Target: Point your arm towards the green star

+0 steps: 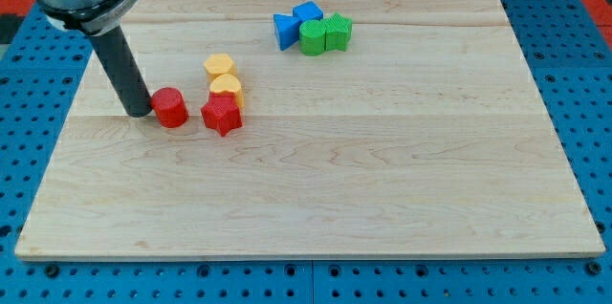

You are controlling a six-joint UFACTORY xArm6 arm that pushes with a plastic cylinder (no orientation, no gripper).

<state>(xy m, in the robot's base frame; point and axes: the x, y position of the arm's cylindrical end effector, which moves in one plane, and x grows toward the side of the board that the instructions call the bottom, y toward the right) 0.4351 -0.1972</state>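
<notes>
Two green blocks sit side by side near the view's top centre: one with ridged sides that looks like the green star (313, 37), and a round green cylinder on its left. My tip (141, 113) rests on the board at the view's left, far from them. It is right beside the left of a red cylinder (171, 108).
A red star (222, 115) lies right of the red cylinder. Two yellow blocks (219, 65) (226, 86) sit just above it. Two blue blocks (285, 30) (307, 12) touch the green ones on their left and top. All lie on the wooden board (382, 170).
</notes>
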